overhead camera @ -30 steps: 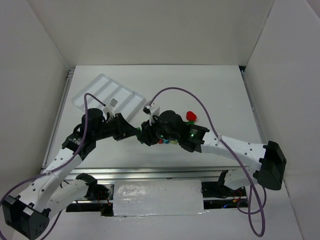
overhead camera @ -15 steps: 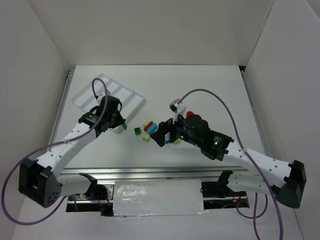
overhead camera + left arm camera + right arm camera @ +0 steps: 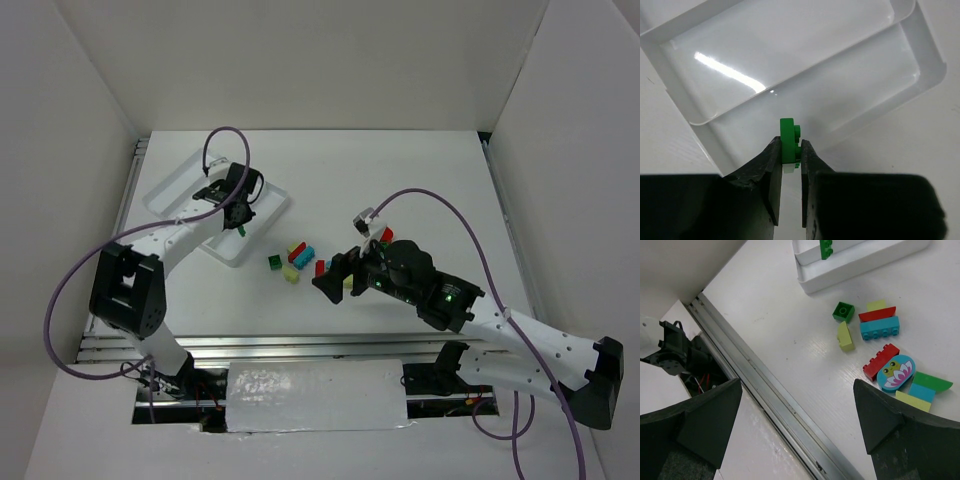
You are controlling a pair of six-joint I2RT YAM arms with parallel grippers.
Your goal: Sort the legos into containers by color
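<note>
White table (image 3: 420,180), walled on three sides, both arms reaching out from the near edge.

Tray (image 3: 172,178): shallow, white, lying askew at the far left. Its long compartments run side by side. The left wrist view shows two of them, glossy (image 3: 790,55).

Left gripper (image 3: 240,215) sits over the end of the tray nearest the loose pile. Its jaws are pinched tight on a green brick (image 3: 788,140), studs facing sideways, the top half standing clear of the fingertips (image 3: 774,165). The brick hangs over the outermost compartment, close to its outer wall. Whether it touches the floor, I cannot tell.

Right gripper (image 3: 335,280) is near mid-table, just beside the pile on the near side, jaws spread wide with nothing between them. Its camera looks past both fingers (image 3: 710,415) to the loose pile.

Loose legos lie on the table right of the tray, in two groups:
- Nearer the tray: small green square (image 3: 843,311), pale yellow piece (image 3: 844,336), red slope (image 3: 877,314) touching a teal brick (image 3: 879,327).
- Farther from the tray: long red brick (image 3: 881,361) touching a blue oval piece (image 3: 896,372) with a printed picture, and a green slope (image 3: 931,382).

A red piece (image 3: 383,232) with a green one beside it sits beyond the right arm.
</note>
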